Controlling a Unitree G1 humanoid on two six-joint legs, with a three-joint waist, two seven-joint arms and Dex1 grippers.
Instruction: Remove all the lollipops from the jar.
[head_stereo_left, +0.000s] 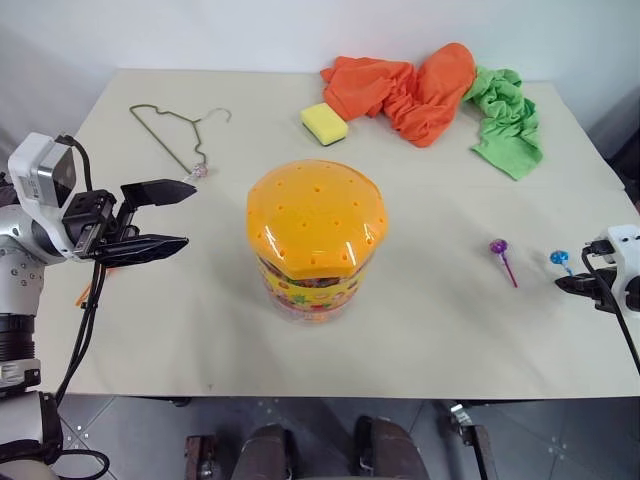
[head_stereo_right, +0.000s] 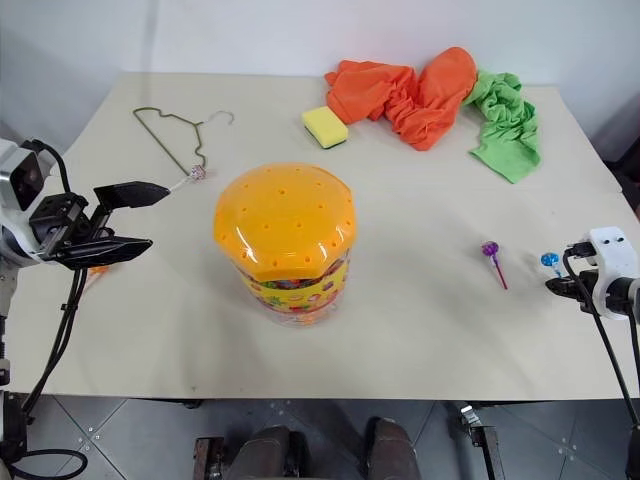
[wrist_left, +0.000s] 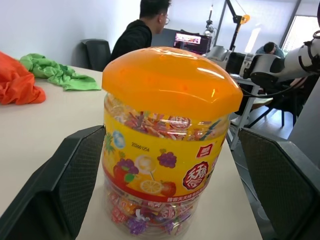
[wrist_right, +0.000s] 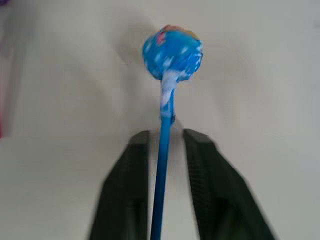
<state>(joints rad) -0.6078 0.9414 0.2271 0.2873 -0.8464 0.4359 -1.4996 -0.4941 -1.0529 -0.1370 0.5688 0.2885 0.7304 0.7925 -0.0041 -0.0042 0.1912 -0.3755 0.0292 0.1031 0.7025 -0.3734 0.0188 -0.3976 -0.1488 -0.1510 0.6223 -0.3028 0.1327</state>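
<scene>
Lying between parted right claw (wrist_right: 166, 142) fingers: blue lollipop (wrist_right: 172, 52); left claw (head_stereo_left: 165, 218) agape.

Bright even light; right wrist view blurred.

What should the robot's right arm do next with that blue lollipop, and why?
Probably draw the right gripper back. The blue lollipop lies on the table beside the purple lollipop, and its stick sits between parted fingers with a gap either side, so it looks released.
</scene>
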